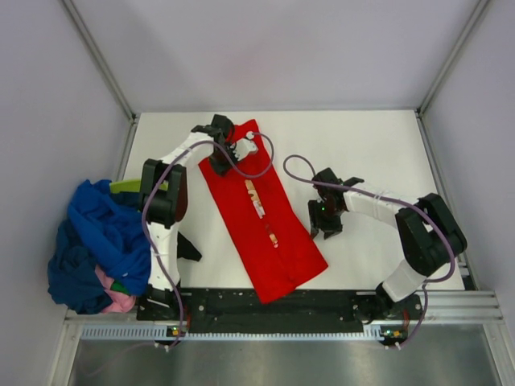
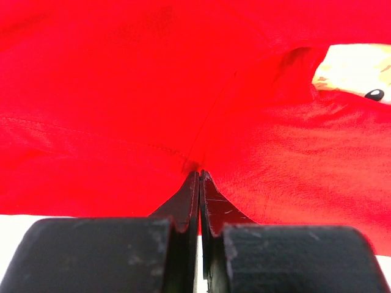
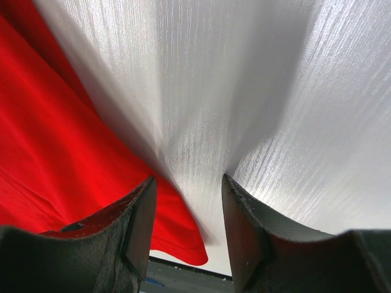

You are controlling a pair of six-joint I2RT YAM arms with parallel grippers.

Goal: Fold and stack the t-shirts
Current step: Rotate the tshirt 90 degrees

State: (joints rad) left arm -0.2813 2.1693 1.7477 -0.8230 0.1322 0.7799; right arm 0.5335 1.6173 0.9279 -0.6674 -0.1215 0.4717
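**Red shirt half folded, pile waiting**

You are working on the first shirt, and most of the task is lying ahead of you. The red t-shirt (image 1: 269, 233) is lying on the bench (image 1: 378, 145) as a long narrow strip, running diagonally from the far left toward the near edge. Its sides look turned in and a line of its print (image 1: 257, 197) is showing along the middle. By my reading the lengthwise folds are done and the crosswise fold is not.

Your left hand (image 2: 199, 177) is sitting at the far end of that strip. Its fingers are pressed fully together and are pinching a small ridge of red cloth between the tips. Your right hand (image 3: 187, 180) is hovering just beside the strip's right edge, over bare bench. Its fingers are standing partly apart and are gripping nothing.

The other t-shirts (image 1: 100, 241) are lying in a loose heap at the left, next to the left arm's base. Royal blue is on top, with navy, pink and a bit of lime-green showing at the edges. None of them are looking folded, and no stack is showing anywhere on the bench. So you are looking at finishing the red one, placing it as the base of a stack, then taking the heap one by one.
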